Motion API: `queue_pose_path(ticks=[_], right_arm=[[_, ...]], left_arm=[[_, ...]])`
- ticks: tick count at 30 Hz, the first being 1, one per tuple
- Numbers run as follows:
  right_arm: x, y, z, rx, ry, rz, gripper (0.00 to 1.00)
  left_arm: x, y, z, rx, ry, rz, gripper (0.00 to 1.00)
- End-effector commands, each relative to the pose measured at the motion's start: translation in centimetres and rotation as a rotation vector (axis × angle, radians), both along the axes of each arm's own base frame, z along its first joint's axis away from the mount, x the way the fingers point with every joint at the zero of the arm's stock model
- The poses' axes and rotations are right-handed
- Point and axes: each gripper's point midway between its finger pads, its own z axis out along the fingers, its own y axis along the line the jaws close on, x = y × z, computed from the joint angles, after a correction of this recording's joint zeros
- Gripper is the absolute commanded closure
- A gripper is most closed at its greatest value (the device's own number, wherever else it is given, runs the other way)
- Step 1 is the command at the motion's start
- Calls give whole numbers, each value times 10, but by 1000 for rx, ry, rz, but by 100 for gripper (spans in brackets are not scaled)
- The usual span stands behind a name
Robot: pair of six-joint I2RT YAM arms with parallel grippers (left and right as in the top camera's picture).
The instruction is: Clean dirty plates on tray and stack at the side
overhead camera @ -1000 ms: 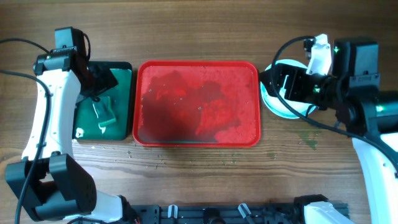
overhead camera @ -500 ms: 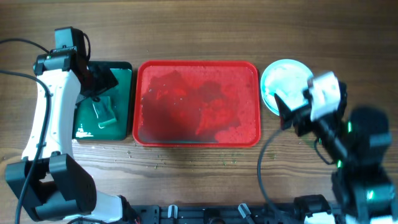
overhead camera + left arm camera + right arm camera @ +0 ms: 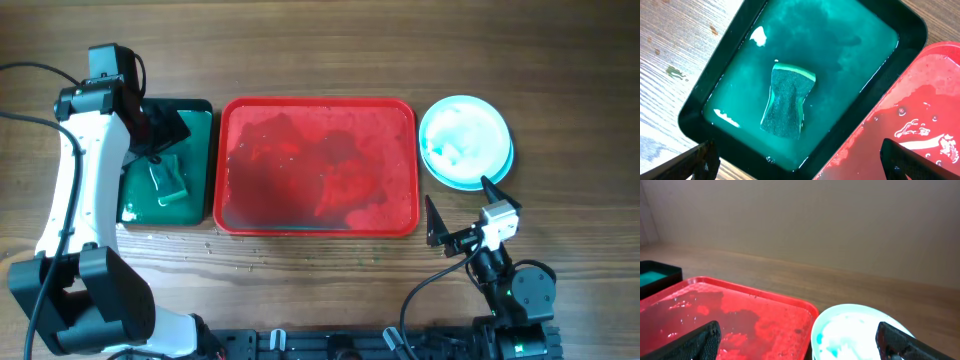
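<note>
The red tray (image 3: 318, 222) lies mid-table, wet, with no plates on it; it also shows in the right wrist view (image 3: 740, 310) and the left wrist view (image 3: 925, 120). The plates (image 3: 465, 142) sit stacked on the table right of the tray, a white one with teal smears on top and a pale aqua rim beneath; the stack also shows in the right wrist view (image 3: 855, 335). My right gripper (image 3: 458, 212) (image 3: 800, 342) is open and empty, in front of the stack near the table's front edge. My left gripper (image 3: 163, 135) (image 3: 802, 165) is open and empty above the green tray.
A small dark green tray (image 3: 195, 215) (image 3: 700, 107) with teal water touches the red tray's left side. A sponge (image 3: 167, 180) (image 3: 787, 102) lies in it. Bare wooden table surrounds both trays.
My right arm has pulled back from over the plate stack toward the table's front edge, uncovering the stack. The left arm has not moved.
</note>
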Motion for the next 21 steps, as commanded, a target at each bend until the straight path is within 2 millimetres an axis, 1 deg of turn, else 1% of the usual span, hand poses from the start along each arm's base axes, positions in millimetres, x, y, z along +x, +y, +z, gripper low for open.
queue_pose_path(ticks=[1,13,15,16,18,19,20,21], right_arm=[[-1,3,2,34,3,19,0],[-1,3,1,34,7,19,0],[-1,3,1,34,6,19,0],[-1,3,1,34,6,19,0],[-1,3,1,34,7,19,0],[-1,3,1,34,6,19,0],[-1,3,1,34,7,19,0],[-1,3,1,34,6,19,0]], left_arm=[[-1,1,-2,-5,3,16,0],[-1,1,-1,-5,4,16,0],[-2,0,15,6,-44,3,0],[-3,2,34,26,-105,5,0],[6,0,77,58,-308,-48,0],[9,-9,100,65,-438,-131,0],[5,-19,114,70,-543,-213,0],[-5,-29,123,76,-648,-275,0]])
